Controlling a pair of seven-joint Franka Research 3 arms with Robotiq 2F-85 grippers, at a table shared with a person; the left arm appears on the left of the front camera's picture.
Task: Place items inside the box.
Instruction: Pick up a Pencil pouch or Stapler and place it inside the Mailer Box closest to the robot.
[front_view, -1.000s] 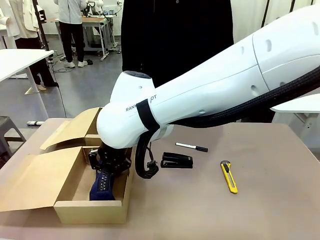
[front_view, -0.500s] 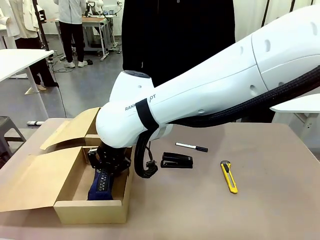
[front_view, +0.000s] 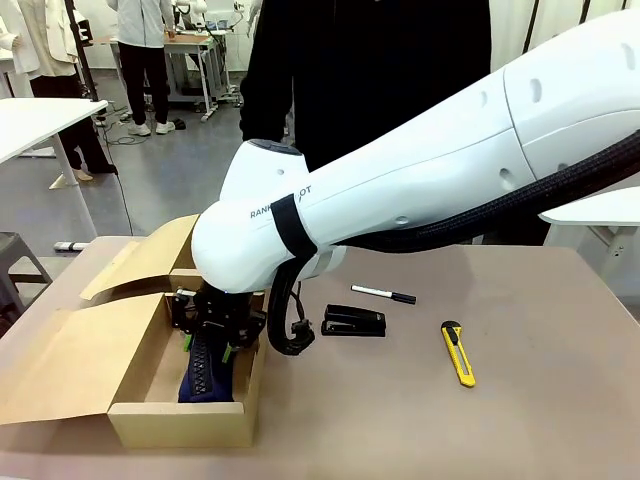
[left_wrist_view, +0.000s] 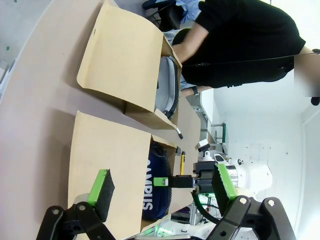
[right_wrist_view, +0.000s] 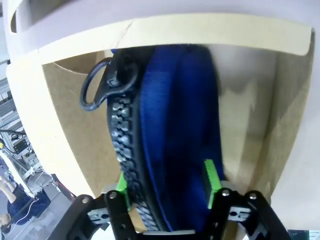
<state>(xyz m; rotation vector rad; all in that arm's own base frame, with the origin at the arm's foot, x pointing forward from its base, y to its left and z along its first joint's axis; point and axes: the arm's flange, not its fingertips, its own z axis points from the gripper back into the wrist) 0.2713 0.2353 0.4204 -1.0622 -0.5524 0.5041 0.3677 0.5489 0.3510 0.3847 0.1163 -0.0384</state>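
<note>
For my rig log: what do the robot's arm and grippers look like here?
The right arm is white with a black strap, partial black lettering and a black braided cable. The left gripper and right gripper are black with green pads.

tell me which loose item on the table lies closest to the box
The black stapler, just right of the box; the marker lies behind it and the yellow utility knife farther right.
</note>
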